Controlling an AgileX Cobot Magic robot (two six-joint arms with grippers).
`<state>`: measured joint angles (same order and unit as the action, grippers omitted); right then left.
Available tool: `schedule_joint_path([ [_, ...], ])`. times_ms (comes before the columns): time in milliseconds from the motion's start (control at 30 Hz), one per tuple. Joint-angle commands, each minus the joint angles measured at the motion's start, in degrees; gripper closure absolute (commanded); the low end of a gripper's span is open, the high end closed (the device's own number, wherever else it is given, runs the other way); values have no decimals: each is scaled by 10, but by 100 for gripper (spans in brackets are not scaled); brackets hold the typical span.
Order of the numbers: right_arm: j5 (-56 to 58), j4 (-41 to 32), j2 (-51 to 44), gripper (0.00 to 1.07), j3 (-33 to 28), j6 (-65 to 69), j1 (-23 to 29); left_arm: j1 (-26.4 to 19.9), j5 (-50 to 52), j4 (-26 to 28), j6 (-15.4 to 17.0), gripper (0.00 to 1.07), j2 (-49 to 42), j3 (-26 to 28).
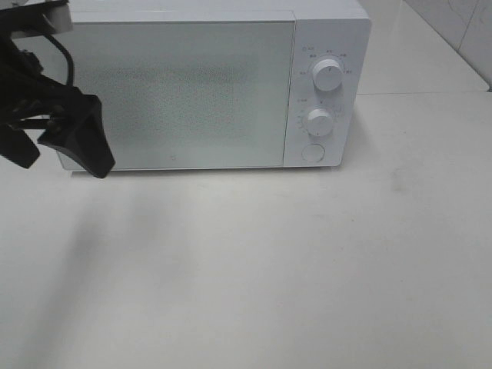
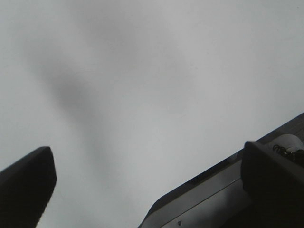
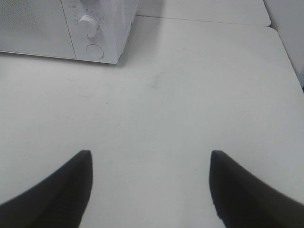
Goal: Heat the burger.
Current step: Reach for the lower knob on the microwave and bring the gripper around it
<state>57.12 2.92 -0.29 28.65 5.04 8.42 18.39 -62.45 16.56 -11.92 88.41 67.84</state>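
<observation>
The burger is out of view in every frame. A white microwave stands at the back of the table with its door shut. My left gripper hangs open in front of the microwave's left edge, and nothing is between its black fingers. In the left wrist view the left gripper spreads wide over the white table, with what looks like part of my own hardware beside one finger. My right gripper is open and empty above bare table, well in front of the microwave.
The microwave's right panel carries two round knobs and a round button. The white table stretches in front of it. A tiled wall rises at the back right. The table's far edge shows in the right wrist view.
</observation>
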Motion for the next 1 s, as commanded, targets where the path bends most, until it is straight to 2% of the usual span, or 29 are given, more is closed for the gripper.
schedule_joint_path([
  [33, -2, 0, -15, 39, -2, 2, -3, -30, -9, 0, 5, 8, -31, -28],
  [67, -2, 0, -15, 39, -2, 2, -3, -30, -9, 0, 5, 8, -31, -28],
  [133, -2, 0, -15, 39, -2, 2, -3, -63, -9, -4, 7, 8, -70, -73],
  [267, -2, 0, -15, 39, -2, 2, -3, -81, -9, -8, 7, 8, -91, -95],
  [333, -2, 0, -15, 39, -2, 2, -3, -117, -9, -11, 7, 8, -135, -139],
  [433, -2, 0, -15, 39, -2, 2, -3, -125, -9, -11, 7, 8, -148, -147],
  [467, -2, 0, -15, 39, -2, 2, -3, -145, -9, -15, 7, 8, -175, -167],
  [533, -2, 0, -15, 39, -2, 2, -3, -153, -9, -17, 7, 8, -186, -175],
  [600, -2, 0, -15, 39, -2, 2, -3, -183, -9, -26, 12, 8, -239, -214],
  [1000, -2, 0, -15, 39, -2, 2, -3, -189, -9, -38, 13, 9, -394, -303],
])
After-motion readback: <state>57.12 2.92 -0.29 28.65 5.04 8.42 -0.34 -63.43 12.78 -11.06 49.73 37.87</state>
